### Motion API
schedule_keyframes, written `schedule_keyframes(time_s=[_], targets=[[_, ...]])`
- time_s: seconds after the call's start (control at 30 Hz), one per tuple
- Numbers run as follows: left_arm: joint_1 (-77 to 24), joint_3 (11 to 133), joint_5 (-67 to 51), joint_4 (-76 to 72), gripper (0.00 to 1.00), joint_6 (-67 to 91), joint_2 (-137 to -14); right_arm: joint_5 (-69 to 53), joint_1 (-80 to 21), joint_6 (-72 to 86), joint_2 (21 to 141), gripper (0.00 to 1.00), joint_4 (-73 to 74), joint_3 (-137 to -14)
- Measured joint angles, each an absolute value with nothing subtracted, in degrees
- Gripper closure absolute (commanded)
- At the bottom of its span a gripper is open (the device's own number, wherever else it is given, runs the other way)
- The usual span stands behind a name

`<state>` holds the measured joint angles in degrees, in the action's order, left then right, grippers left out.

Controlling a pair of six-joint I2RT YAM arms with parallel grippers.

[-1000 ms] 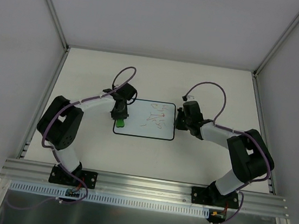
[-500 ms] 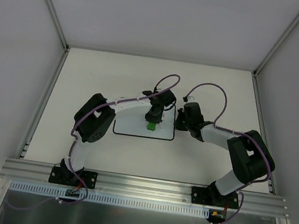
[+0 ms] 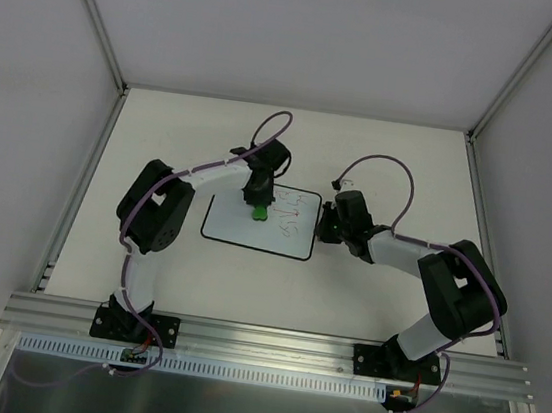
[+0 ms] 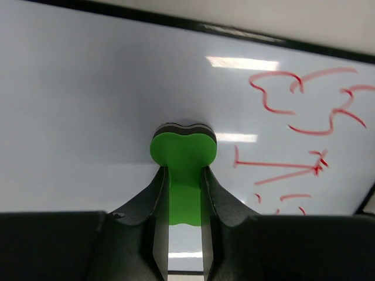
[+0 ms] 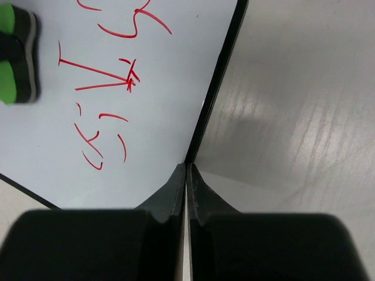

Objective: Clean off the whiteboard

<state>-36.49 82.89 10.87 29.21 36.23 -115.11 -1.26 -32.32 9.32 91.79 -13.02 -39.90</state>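
One change: we see the left gripper [image 4: 184,171], clamped on the eraser [image 4: 183,147], now farther left; the right gripper [image 5: 186,168], its arm bent, pinches the whiteboard [image 3: 236,227] rim ahead.

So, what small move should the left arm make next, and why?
Probably slide the green eraser, gripped by the left gripper, rightward across the whiteboard onto the red marks: they sit unerased beside it, and the shut right gripper meets the board's rim.
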Motion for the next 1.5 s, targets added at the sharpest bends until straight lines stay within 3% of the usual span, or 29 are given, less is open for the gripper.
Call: schedule_keyframes(time_s=[0.23, 0.5, 0.73, 0.83, 0.87, 0.97, 1.0, 1.03, 1.13, 1.33, 1.5], targets=[[-32.4, 89.6, 13.2, 32.5, 1.0, 31.6, -119.5, -2.3, -32.5, 9.6, 91.8, 1.0, -13.0, -39.9], [-38.4, 96.2, 15.5, 33.9, 1.0, 27.6, -124.0, -2.2, -32.5, 9.7, 91.8, 1.0, -13.0, -39.9], [-44.1, 93.0, 15.0, 30.8, 1.0, 28.3, -122.3, -2.1, -32.5, 9.7, 91.6, 0.98, -12.8, -39.8], [-43.2, 90.5, 13.6, 29.4, 0.8, 29.8, -120.4, -2.2, -32.6, 9.6, 91.1, 0.89, -12.5, -39.6], [-42.7, 89.9, 13.4, 29.6, 0.63, 30.2, -119.8, -1.9, -32.6, 9.6, 91.0, 0.86, -12.2, -39.5], [-41.8, 88.8, 12.5, 31.9, 0.34, 30.6, -118.5, -1.0, -32.7, 9.2, 90.1, 0.71, -10.2, -39.5], [-41.6, 88.6, 12.3, 32.9, 0.2, 30.9, -118.2, -0.6, -32.8, 8.8, 89.7, 0.66, -9.2, -39.5], [-41.4, 88.4, 12.2, 33.7, 0.15, 31.0, -117.9, -0.2, -32.8, 8.3, 89.1, 0.58, -8.0, -39.6], [-40.7, 88.3, 12.0, 35.4, 0.02, 31.3, -115.3, 1.1, -32.9, 6.7, 87.4, 0.44, -3.7, -40.3], [-37.1, 85.3, 12.1, 35.1, 0.02, 31.0, -101.8, 4.1, -35.0, 4.7, 86.2, 0.32, 3.1, -46.2], [-29.3, 76.8, 12.4, 33.2, 0.06, 30.4, -92.2, 6.1, -39.8, 4.5, 88.5, 0.32, 4.5, -54.2]])
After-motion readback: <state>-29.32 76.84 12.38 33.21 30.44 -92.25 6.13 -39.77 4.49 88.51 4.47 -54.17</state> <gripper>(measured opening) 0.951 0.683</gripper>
